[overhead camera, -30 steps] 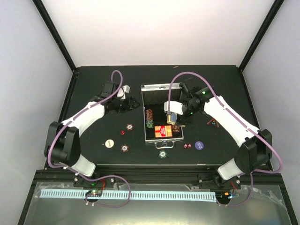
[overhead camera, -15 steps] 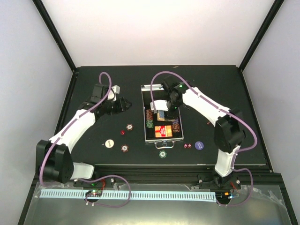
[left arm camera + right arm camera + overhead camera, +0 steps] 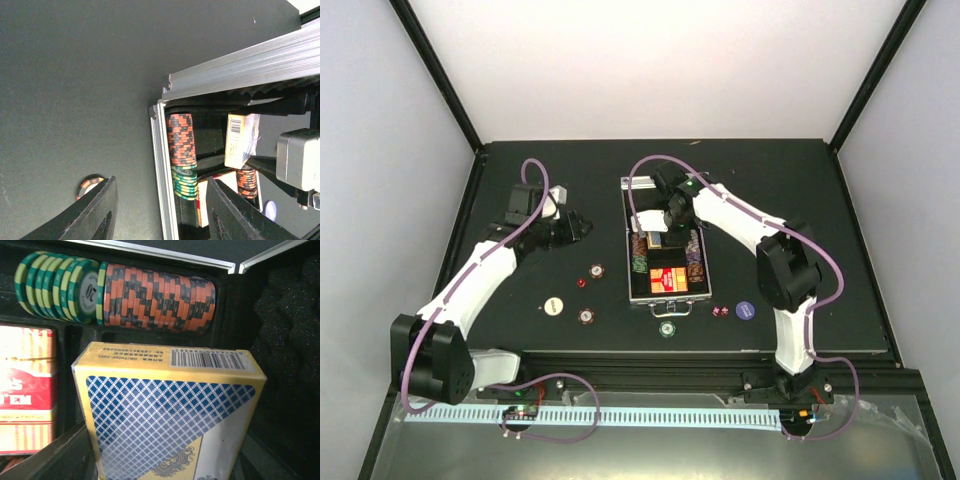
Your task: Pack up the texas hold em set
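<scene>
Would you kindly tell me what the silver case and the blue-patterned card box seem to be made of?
Silver ribbed briefcase: likely aluminium, satin sheen; ribbed, pale metallic rails. Blue-and-yellow diamond-patterned card box: probably glossy printed cardboard; folded edges, barcode.

Briefcase (image 3: 240, 65) ribbed, brushed metal (dimpled foam inside); card deck (image 3: 170, 415) glossy cardboard; table (image 3: 75, 75) matt, faintly grainy.

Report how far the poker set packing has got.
Done: chip stacks and a red card box sit in the open case. In hand: the right gripper holds the blue card deck over the case. Left: a cream chip, a purple chip, a green chip, two maroon chips and red dice lie loose on the table; the lid is open.
</scene>
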{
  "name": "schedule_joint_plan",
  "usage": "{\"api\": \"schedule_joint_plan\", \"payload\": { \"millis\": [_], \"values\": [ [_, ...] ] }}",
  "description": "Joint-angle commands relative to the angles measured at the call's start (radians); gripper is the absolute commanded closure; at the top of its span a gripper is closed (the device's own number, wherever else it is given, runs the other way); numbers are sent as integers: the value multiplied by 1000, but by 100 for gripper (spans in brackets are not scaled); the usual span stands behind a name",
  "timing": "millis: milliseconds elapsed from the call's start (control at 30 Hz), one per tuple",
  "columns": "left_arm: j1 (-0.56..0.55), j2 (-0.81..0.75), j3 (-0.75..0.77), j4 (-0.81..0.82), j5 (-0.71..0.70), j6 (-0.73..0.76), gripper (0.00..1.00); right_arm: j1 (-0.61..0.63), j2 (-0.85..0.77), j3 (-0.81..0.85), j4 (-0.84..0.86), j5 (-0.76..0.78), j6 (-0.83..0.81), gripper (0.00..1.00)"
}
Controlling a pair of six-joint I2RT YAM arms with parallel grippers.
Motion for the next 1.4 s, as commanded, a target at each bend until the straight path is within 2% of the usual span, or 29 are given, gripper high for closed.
{"api": "schedule_joint_plan", "payload": {
  "millis": [0,300,567,733,867,1233,1367],
  "values": [
    [6,-17,3,-13,-14,2,49,5,36,2,28,52,-50,34],
    [7,-15,7,-13,-20,-3,49,5,39,-20,2,40,-44,33],
    [7,-10,3,-3,-16,-5,49,7,37,-4,-82,33,-54,27],
    [8,-14,3,-13,-17,3,49,8,37,-39,-53,61,-31,18],
    [8,-19,-6,-13,-21,4,49,6,32,-6,-76,41,1,13],
    [10,-19,9,-16,-27,5,49,6,-116,119,-238,-49,46,16],
    [11,-15,9,-13,-21,2,49,9,-179,116,-281,-77,64,17]
  ]
}}
